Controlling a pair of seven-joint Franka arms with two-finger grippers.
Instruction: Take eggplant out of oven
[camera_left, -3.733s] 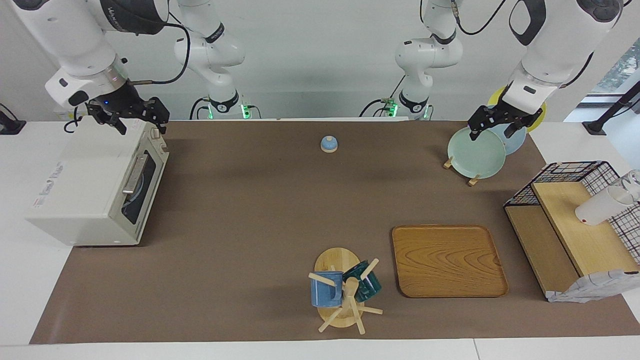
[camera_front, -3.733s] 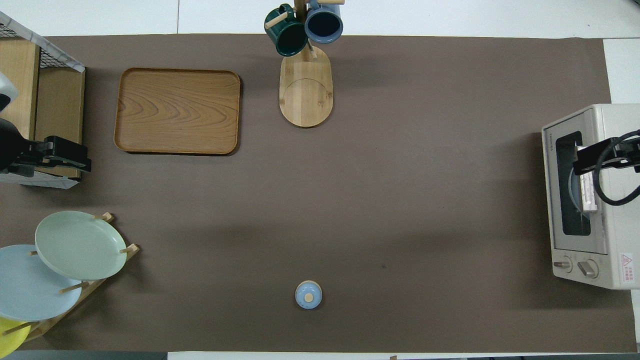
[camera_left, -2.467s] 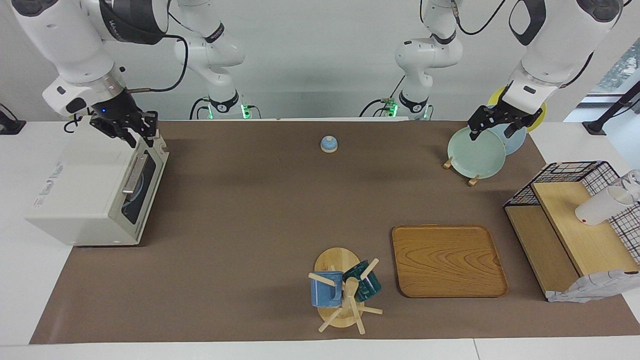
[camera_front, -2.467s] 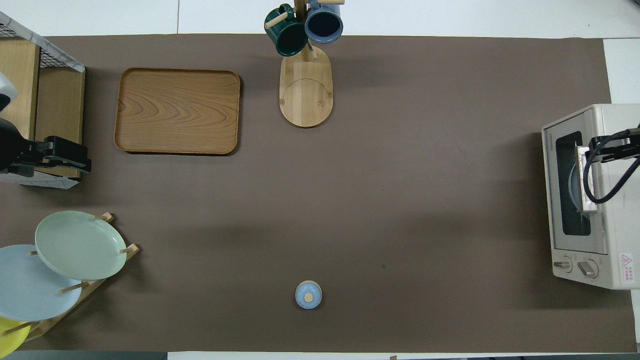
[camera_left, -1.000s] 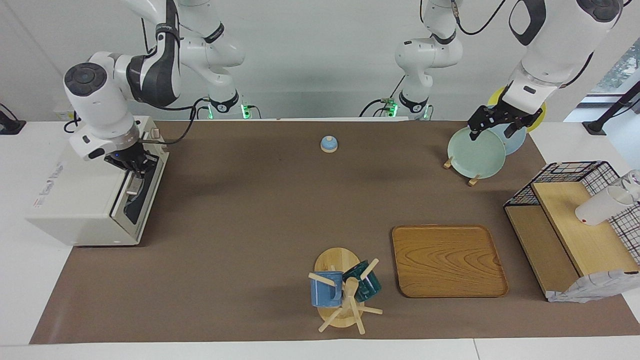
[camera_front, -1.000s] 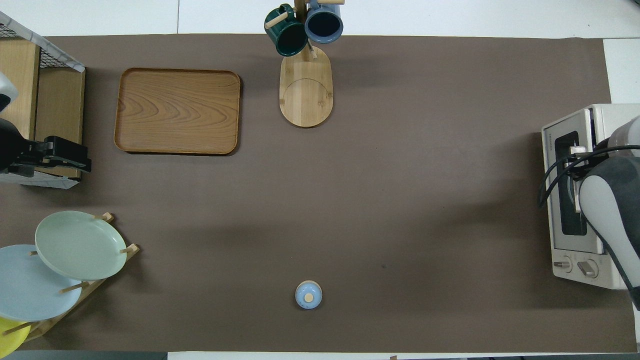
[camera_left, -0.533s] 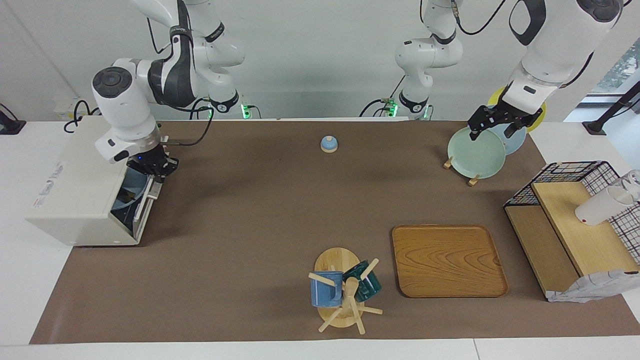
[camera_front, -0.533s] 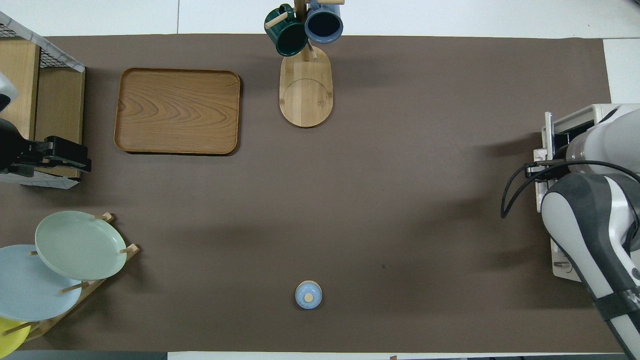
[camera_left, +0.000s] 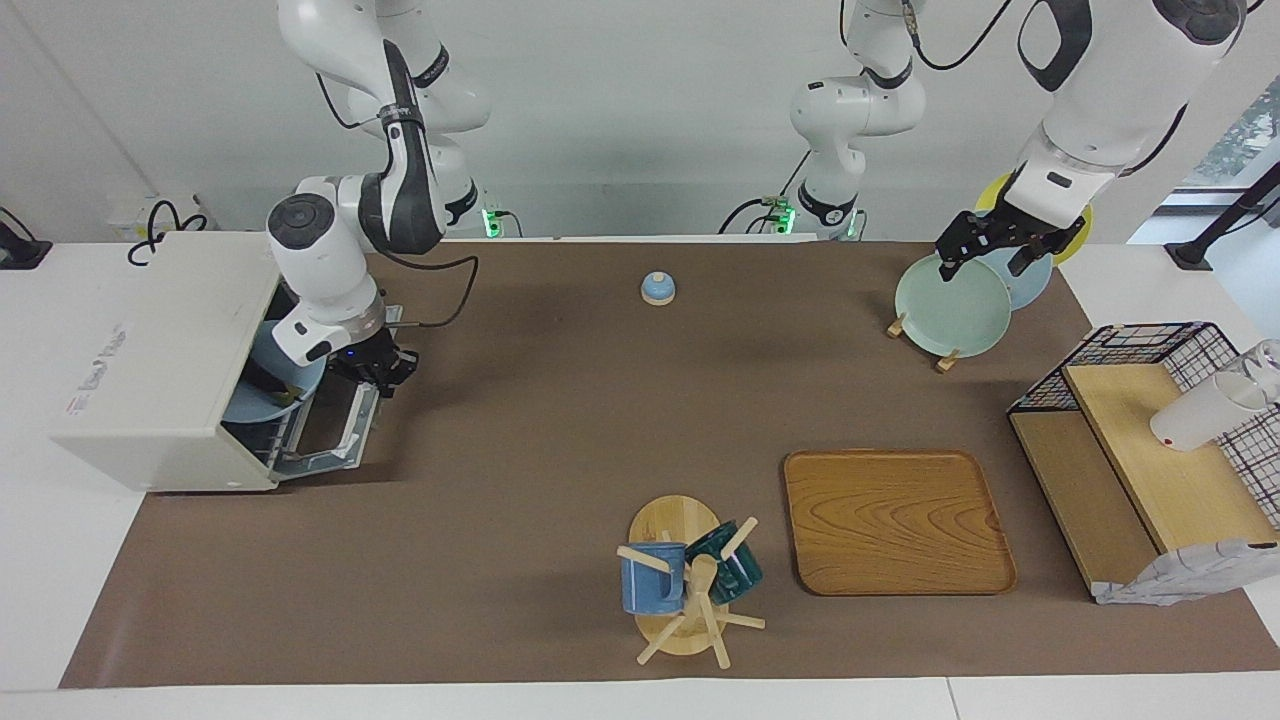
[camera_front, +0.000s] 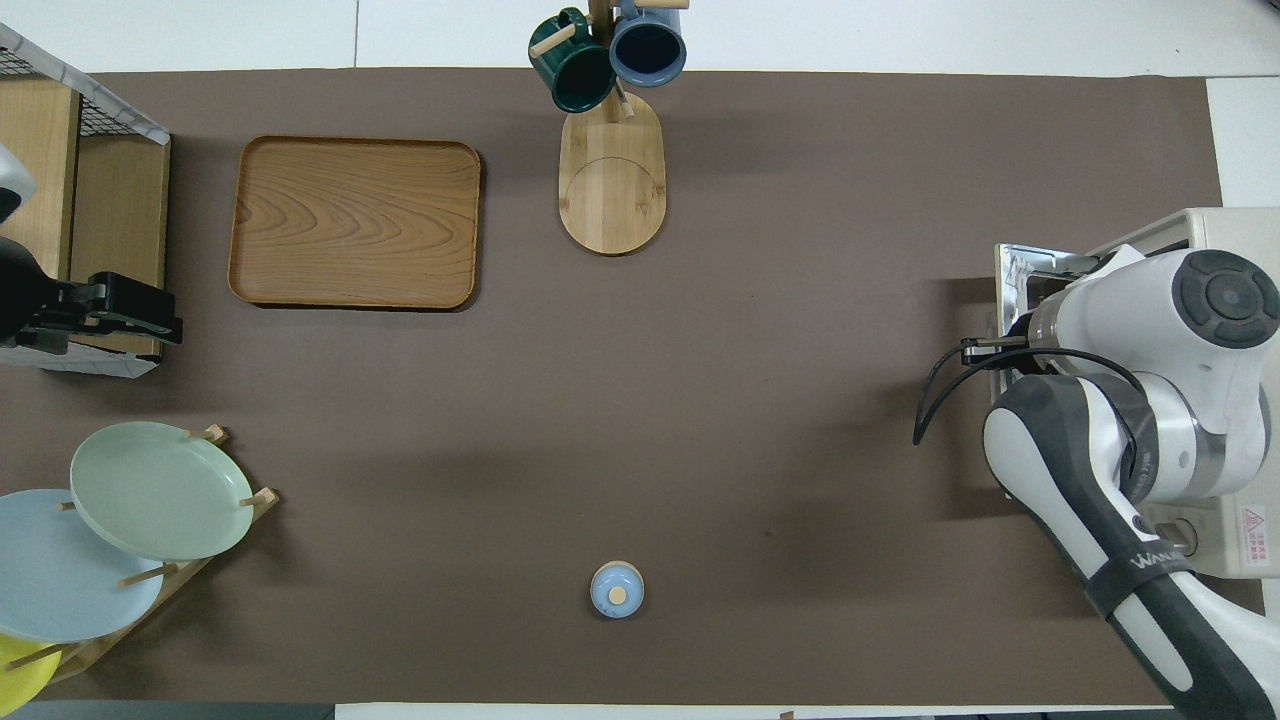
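The off-white oven (camera_left: 150, 340) stands at the right arm's end of the table, seen also in the overhead view as oven (camera_front: 1230, 225). Its door (camera_left: 325, 428) is folded down almost flat onto the mat. My right gripper (camera_left: 373, 374) is shut on the door's bar handle, near the handle's middle. A light blue plate (camera_left: 262, 395) shows inside the oven. The eggplant is hidden; my right wrist covers much of the opening. My left gripper (camera_left: 985, 262) hangs open and holds nothing, up in the air near the plate rack, waiting.
A rack with a green plate (camera_left: 952, 305) stands at the left arm's end. Beside it is a wire shelf (camera_left: 1150, 440). A wooden tray (camera_left: 895, 520), a mug tree (camera_left: 690, 585) and a small blue knobbed lid (camera_left: 658, 288) sit on the brown mat.
My right arm came down onto the oven's handle, took hold of it and swung the door from closed to nearly flat. The left arm has not moved.
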